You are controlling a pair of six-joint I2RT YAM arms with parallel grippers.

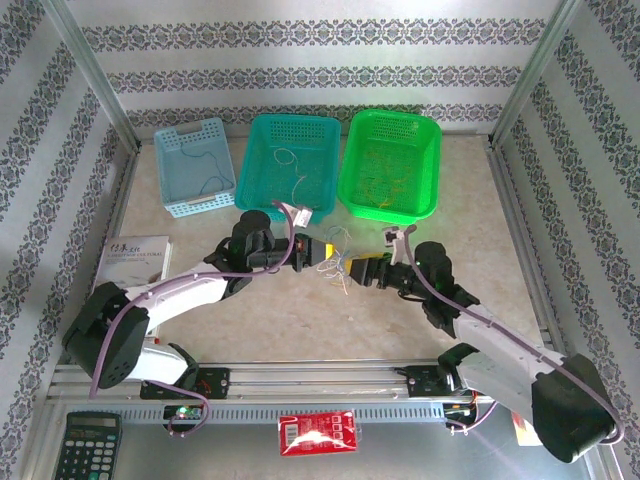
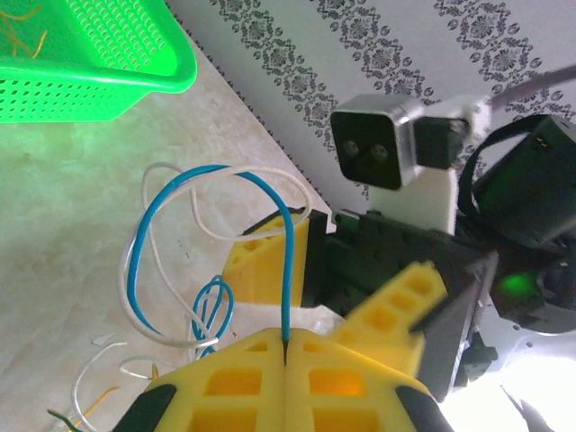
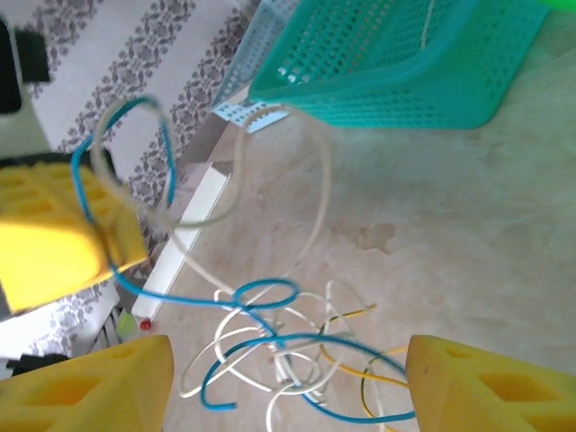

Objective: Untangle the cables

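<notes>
My left tool clamps the blue cable, my right tool stands open; next I should draw it from the tangle.

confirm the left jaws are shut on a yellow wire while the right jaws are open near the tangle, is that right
Not quite: the shut left jaws hold a blue wire, not a yellow one, as the left wrist view shows. The right jaws are indeed open near the tangle.
</notes>
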